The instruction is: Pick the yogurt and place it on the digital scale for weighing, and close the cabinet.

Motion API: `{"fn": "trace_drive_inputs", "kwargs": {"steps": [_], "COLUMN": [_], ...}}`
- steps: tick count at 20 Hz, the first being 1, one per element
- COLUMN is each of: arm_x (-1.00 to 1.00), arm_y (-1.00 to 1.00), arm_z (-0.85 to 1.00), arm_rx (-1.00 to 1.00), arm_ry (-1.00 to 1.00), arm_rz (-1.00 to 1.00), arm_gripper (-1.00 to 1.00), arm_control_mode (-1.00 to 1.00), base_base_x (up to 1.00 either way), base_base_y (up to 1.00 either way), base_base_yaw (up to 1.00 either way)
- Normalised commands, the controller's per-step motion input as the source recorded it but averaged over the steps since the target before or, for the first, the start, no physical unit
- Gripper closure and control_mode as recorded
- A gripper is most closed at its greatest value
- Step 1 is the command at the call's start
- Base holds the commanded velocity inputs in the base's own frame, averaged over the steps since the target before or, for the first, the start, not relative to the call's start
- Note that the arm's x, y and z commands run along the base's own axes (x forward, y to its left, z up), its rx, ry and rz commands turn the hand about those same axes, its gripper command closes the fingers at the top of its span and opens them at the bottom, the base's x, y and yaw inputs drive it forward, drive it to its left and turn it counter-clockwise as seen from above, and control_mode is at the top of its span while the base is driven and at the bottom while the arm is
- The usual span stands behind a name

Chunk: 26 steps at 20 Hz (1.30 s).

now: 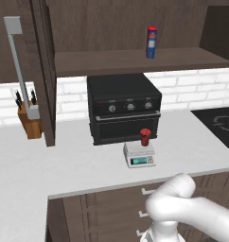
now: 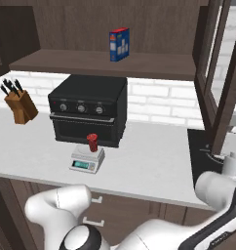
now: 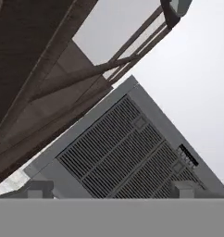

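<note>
Up at the hand camera, two finger tips (image 3: 40,189) sit far apart at the bottom edge, so the gripper (image 3: 111,190) is spread wide with nothing between the jaws; ahead of it a grey slatted vent panel (image 3: 127,152), and dark brown cabinet (image 3: 35,69) framing runs diagonally across the upper left. White arm (image 1: 192,212) low in front of the counter (image 1: 64,160) in the left base view; in the right base view it bends up toward the open right door (image 2: 222,83). Yogurt (image 1: 145,137) stands upright on the digital scale (image 1: 139,155), on the top plate's back right part, display facing front. Scale sits on the counter just in front of the black oven (image 1: 123,106), apart from it. Blue box (image 1: 151,42) stands on the open cabinet shelf (image 1: 135,60) above the oven. Left cabinet door (image 1: 40,71) is swung open, edge-on, grey bar handle (image 1: 19,66) toward the camera. Knife block (image 1: 30,120) near the back wall, left of the oven, partly behind that door. Dark cooktop (image 1: 220,125) at the counter's right end.
</note>
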Motion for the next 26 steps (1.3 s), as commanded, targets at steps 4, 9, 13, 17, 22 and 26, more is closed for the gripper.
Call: {"fn": "trace_drive_inputs", "kwargs": {"steps": [4, 9, 13, 17, 22, 26], "arm_x": [-0.43, -0.77, -0.53, -0.1, -0.27, -0.03], "arm_y": [0.04, 0.97, 1.0, 0.94, 1.0, 1.0], "arm_z": [0.68, 0.16, 0.64, 0.94, 0.62, 0.75], "arm_rx": [0.01, -0.03, -0.14, -0.18, -0.23, -0.21], "arm_ry": [-0.33, -0.19, -0.32, -0.46, -0.41, -0.35], "arm_rz": [0.04, 0.11, 0.13, 0.14, 0.15, 0.12], "arm_gripper": [-1.0, -1.0, -1.0, -1.0, -1.0, -1.0], "arm_control_mode": [-1.0, -1.0, -1.0, -1.0, -1.0, -1.0], "base_base_x": [0.0, 0.0, 0.0, 0.0, 0.0, 0.0], "base_base_y": [0.0, 0.0, 0.0, 0.0, 0.0, 0.0], "base_base_yaw": [0.0, 0.0, 0.0, 0.0, 0.0, 0.0]}}
